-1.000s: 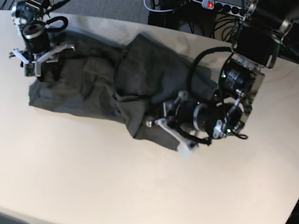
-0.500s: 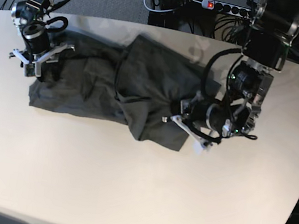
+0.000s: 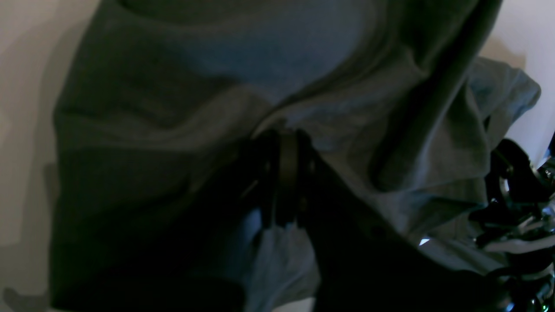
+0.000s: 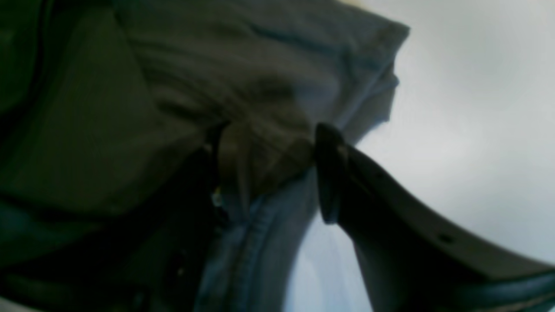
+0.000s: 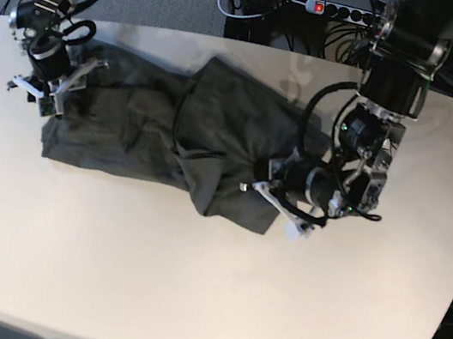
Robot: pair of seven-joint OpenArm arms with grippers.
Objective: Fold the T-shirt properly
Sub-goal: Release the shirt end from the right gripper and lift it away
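Observation:
The dark grey T-shirt (image 5: 173, 126) lies crumpled across the far half of the table. My left gripper (image 5: 254, 189) sits at the shirt's near right edge, shut on a fold of it. In the left wrist view its black fingertips (image 3: 282, 143) are pressed together with T-shirt (image 3: 208, 78) cloth draped around them. My right gripper (image 5: 44, 91) is at the shirt's far left end. In the right wrist view its fingers (image 4: 327, 173) stand apart, astride a bunched hem of the T-shirt (image 4: 264, 151).
The pale table (image 5: 190, 285) curves away at the right edge. A power strip (image 5: 335, 11) and tangled cables lie on the floor behind the table. The left arm's black body (image 5: 369, 150) stands over the table's right side.
My left gripper has drawn the shirt's near right edge to the right. My right gripper has shifted a little up and to the left at the shirt's far end.

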